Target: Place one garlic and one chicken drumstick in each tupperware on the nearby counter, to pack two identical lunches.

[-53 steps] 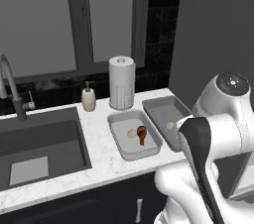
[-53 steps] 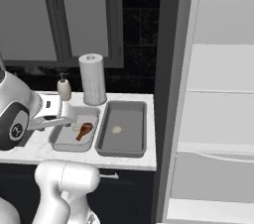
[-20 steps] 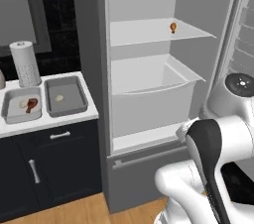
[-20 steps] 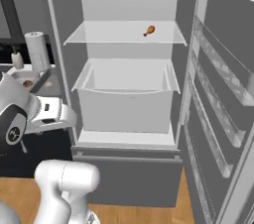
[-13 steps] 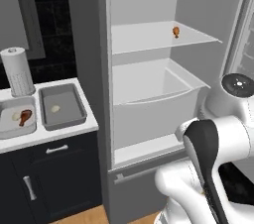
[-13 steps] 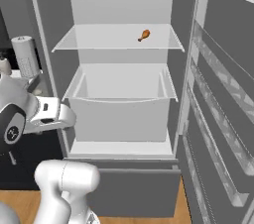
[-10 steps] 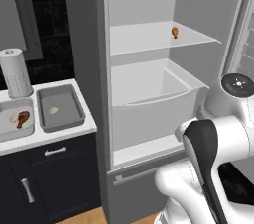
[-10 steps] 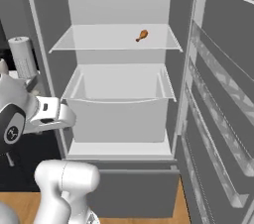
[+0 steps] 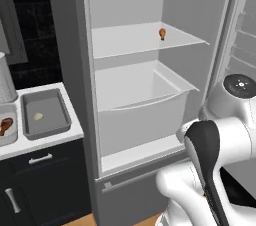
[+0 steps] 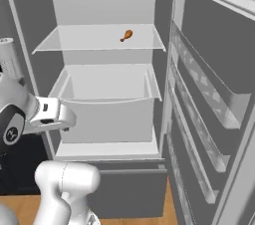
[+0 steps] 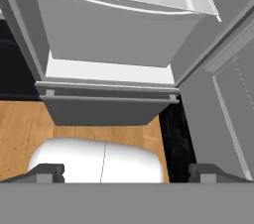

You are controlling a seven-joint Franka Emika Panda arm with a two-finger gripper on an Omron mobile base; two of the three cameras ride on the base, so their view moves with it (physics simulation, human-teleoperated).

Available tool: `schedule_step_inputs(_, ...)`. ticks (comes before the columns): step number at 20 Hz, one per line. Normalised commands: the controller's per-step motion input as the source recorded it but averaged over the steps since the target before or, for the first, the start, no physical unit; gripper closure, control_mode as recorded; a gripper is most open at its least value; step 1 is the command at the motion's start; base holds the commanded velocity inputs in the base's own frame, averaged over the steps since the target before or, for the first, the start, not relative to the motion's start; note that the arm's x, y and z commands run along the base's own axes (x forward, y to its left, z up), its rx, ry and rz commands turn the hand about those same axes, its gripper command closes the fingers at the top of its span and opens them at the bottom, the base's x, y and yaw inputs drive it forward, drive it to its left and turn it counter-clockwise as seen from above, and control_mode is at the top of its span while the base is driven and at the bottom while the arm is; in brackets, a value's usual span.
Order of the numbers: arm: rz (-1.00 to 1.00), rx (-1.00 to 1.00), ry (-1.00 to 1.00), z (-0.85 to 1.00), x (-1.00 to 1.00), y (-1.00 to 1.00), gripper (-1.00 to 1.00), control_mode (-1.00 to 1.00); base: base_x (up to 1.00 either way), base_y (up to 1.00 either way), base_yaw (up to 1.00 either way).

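Drumstick (image 9: 162, 33) on upper fridge shelf (image 9: 130, 40) | right tray (image 9: 44, 115) has garlic (image 9: 37, 116) only | gripper (image 11: 127, 172) empty, fingers apart, aimed low | raise hand, approach level, clear drawer (image 9: 140, 105), pinch meaty end

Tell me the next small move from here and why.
Probably raise the open gripper toward the chicken drumstick on the fridge shelf. The hand points down at the fridge's base, holding nothing, and the nearer tupperware on the counter holds garlic but no drumstick.
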Motion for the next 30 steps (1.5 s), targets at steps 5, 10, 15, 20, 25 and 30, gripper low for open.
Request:
schedule_step_inputs(5,0.00,0.00,0.00,0.00,0.00,0.00,-1.00,1.00,0.30,-0.14,-0.06)
schedule_step_inputs(10,0.00,0.00,-0.03,-0.04,0.15,0.02,-1.00,-1.00,0.00,0.00,0.00)
schedule_step_inputs(15,-0.07,0.05,-0.34,0.31,0.12,0.00,-1.00,-1.00,0.00,0.00,0.00)
schedule_step_inputs(20,-0.35,0.19,-0.19,0.54,0.33,0.00,-1.00,-1.00,0.00,0.00,0.00)
schedule_step_inputs(25,-0.12,0.06,-0.13,0.37,0.21,0.01,-1.00,-1.00,0.00,0.00,0.00)
schedule_step_inputs(30,0.00,0.03,-0.10,0.39,0.27,0.00,-1.00,-1.00,0.00,0.00,0.00)
